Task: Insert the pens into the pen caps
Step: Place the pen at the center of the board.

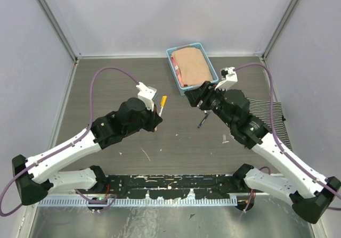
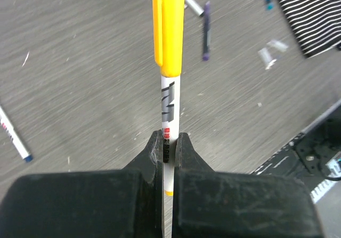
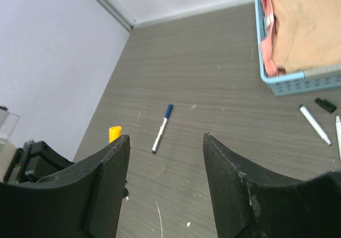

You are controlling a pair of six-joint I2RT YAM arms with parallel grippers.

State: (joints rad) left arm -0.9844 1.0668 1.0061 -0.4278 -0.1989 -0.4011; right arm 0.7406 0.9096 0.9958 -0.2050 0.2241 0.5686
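The left gripper (image 2: 168, 142) clamps a white pen (image 2: 169, 102), its yellow cap (image 2: 169, 27) seated. The right gripper (image 3: 165, 137) gapes empty; it should probably approach the purple pen (image 2: 205, 30) near the table's middle squarely.

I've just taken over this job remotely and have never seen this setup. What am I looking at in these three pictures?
Two robot arms are bolted at the near edge of the table. The overhead picture looks down on both; the other two come from cameras on each wrist. The left hand is shut on a white pen wearing a yellow cap. The right hand is open and holds nothing. Loose pens lie on the table, among them a white-and-blue pen and a purple pen. At the back stands a blue basket holding tan cloth.
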